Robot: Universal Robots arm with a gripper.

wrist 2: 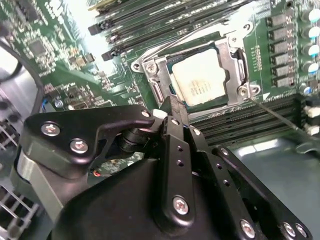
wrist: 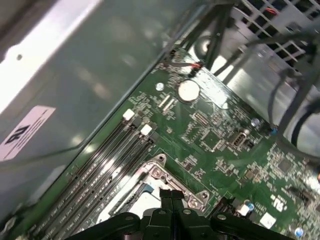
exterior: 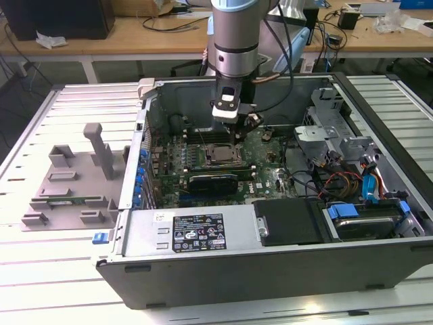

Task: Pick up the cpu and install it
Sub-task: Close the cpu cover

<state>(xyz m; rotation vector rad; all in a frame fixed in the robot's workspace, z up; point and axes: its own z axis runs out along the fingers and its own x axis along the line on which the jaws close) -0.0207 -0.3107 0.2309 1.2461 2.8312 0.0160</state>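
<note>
Silver-topped cpu lies just beside the closed hand.

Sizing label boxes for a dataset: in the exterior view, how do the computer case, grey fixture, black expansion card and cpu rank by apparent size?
Largest to smallest:
1. computer case
2. grey fixture
3. black expansion card
4. cpu
No two look alike in size.

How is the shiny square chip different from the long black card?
The shiny silver-grey square chip is pale; the long black card is dark. The card is much longer than the chip. A metal frame surrounds the chip, not the card. Both sit on the green motherboard.
</note>
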